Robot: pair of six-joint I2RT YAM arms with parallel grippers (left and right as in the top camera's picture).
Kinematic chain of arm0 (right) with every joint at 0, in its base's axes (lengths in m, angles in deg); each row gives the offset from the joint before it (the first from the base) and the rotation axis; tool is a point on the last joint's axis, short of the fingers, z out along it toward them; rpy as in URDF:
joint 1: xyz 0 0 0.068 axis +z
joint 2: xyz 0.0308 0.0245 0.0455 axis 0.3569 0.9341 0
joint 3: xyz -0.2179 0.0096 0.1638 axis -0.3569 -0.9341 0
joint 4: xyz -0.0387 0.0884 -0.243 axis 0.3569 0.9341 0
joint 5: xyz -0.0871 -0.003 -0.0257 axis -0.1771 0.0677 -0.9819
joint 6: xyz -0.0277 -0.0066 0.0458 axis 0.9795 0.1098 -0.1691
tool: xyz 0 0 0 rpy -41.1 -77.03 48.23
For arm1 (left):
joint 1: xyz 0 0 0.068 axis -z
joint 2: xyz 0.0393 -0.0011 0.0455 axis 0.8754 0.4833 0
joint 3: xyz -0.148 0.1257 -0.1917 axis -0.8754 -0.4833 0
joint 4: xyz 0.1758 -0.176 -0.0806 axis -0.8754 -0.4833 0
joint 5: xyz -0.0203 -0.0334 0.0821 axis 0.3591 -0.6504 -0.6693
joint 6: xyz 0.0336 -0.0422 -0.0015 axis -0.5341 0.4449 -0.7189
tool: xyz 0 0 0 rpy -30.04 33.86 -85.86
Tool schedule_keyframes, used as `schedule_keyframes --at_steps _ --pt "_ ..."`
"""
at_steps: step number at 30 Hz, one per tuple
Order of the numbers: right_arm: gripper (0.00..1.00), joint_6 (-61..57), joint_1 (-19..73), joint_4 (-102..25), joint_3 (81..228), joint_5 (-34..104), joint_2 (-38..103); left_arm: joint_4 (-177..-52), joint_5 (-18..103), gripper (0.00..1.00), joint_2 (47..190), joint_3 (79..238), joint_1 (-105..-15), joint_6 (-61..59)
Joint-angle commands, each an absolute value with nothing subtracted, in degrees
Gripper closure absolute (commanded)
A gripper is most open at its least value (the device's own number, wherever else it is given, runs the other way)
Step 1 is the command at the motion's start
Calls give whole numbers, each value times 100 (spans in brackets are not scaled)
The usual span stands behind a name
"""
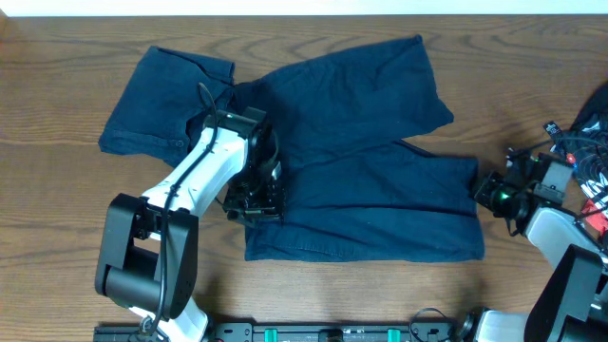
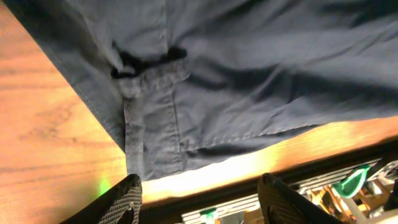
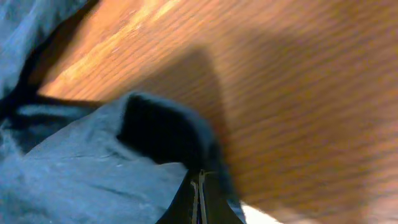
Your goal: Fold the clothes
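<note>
Item: navy shorts (image 1: 380, 190), dk blue fabric, spread on wooden table (image 1: 57, 209), centre; not yet folded.
Layout: one leg runs far-right, the other runs right along the near side. A rumpled part (image 1: 161, 114) lies far-left; can't tell if it is the same garment or a 2nd pair.
L arm: left gripper (image 1: 255, 201) is over the near-left part of the shorts. Its fingers (image 2: 121, 202) are spread wide w/ nothing betw. them. Cloth lies beyond the tips; contact not clear.
Why (L, est.): prob. poised to take the near-left edge, so both ends of the near leg are held for one fold.
R arm: right gripper (image 3: 198, 193) is at the right end of the near leg. Fingers are pressed together, w/ nothing betw. them as far as the wrist view shows. Cloth humps up off the table beside the tips, a dark hollow under it.
Why (R, est.): a pinch at the hem gives a corner to lift & carry over.
Detail: stitched band (image 2: 134, 137) on the cloth shows in the left wrist view; bare table to the left and near side of it.
Step (est.): early, grasp phase before the 1st fold.
Risk (est.): a one-sided lift may drag or skew the cloth; the thin hem may slip.
Other: cable bundle (image 1: 594, 142) at right by the R arm, apart from the cloth.
</note>
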State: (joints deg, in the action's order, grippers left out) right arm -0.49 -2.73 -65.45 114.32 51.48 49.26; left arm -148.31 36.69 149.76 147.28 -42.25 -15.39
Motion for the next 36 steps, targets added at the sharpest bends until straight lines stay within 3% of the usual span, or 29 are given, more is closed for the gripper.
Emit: schedule_keyframes --at_steps 1,2,4,7,14,18,20,24,26,28,29,33,36 --pt "99 -115 -585 -6558 11589 5065 4852 -14916 3599 38 14963 14422 -4253 -1613" --pt "97 -126 -690 -6560 11593 5074 4852 -14906 3597 38 14963 14330 -4253 -1613" --pt "77 -182 -900 -6435 11624 5282 4827 -14820 3595 38 14963 14136 -4255 -1613" --pt "59 -180 -1234 -6149 11670 5911 4712 -14575 3490 38 14963 13856 -4253 -1609" --pt "51 -27 -1652 -3937 11849 6565 4146 -13968 3190 35 14963 13386 -4253 -1609" --pt "47 412 -1608 -2680 11842 6101 4104 -13660 3188 75 14963 13165 -4253 -1611" --pt "46 482 -1549 -2309 11840 5692 4104 -13609 3188 91 14963 13150 -4253 -1611" --pt "53 491 -1400 -1786 11814 5026 4104 -13550 3186 94 14963 13150 -4253 -1611" --pt "69 493 -1344 -1815 11770 4818 4104 -13542 3186 94 14963 13150 -4253 -1611" --pt "95 469 -1335 -1981 11762 4420 4104 -13542 3166 94 14963 13150 -4253 -1611" --pt "99 344 -1348 -2073 11762 4162 4104 -13548 3120 94 14963 13150 -4253 -1611" --pt "99 -705 -1464 -2455 11762 2969 4104 -13653 2736 94 14963 13150 -4255 -1609" --pt "99 -847 -1514 -2766 11762 2877 4104 -13723 2568 94 14963 13150 -4255 -1611"
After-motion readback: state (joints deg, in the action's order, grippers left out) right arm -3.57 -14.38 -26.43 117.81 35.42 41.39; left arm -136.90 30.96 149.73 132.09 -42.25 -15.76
